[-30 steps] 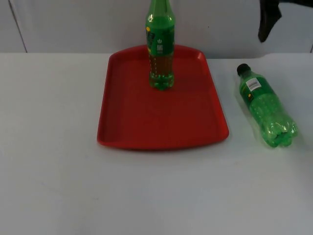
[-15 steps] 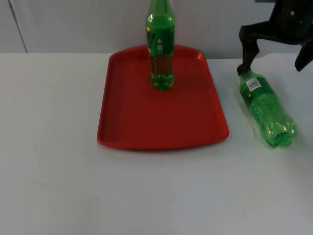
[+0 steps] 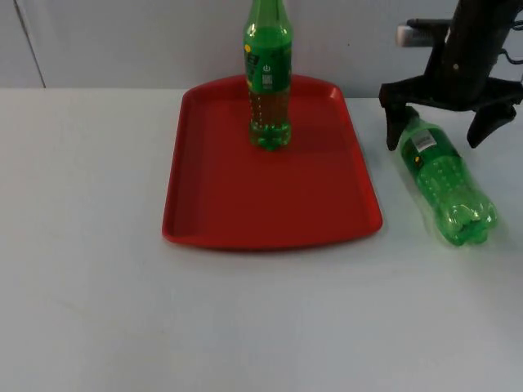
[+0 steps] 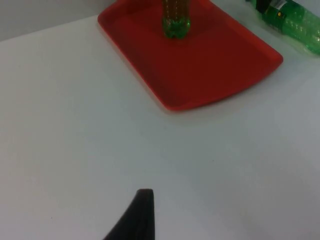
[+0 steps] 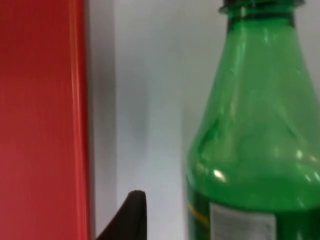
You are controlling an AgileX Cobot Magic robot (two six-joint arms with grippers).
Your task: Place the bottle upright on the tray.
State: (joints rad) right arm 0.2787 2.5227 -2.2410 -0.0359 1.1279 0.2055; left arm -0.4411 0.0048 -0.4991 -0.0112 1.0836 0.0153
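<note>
A flat red plastic tray (image 3: 270, 192) with a raised rim is seen at the centre of the top view, on the white table top (image 3: 98, 286). An upright green plastic bottle with a green label (image 3: 268, 77) is stood on the tray's far part, near the upper middle of the frame; its base is also seen on the tray in the left wrist view (image 4: 176, 25).

A second green plastic bottle with a dark cap and a white label (image 3: 445, 184) is laid on its side on the table at the right of the top view, just beside the tray's right rim but apart from it, its neck pointed toward the upper edge of the frame. Its neck and shoulder are seen close up in the right wrist view (image 5: 255, 135), with the tray's rim (image 5: 77, 100) alongside.

The right gripper (image 3: 441, 122) is held at the upper right over the lying bottle's neck, its two black fingers spread wide on either side of it, nothing being gripped.

The left gripper (image 4: 140, 215) is kept waiting above bare table; it is open, though how wide cannot be told.
</note>
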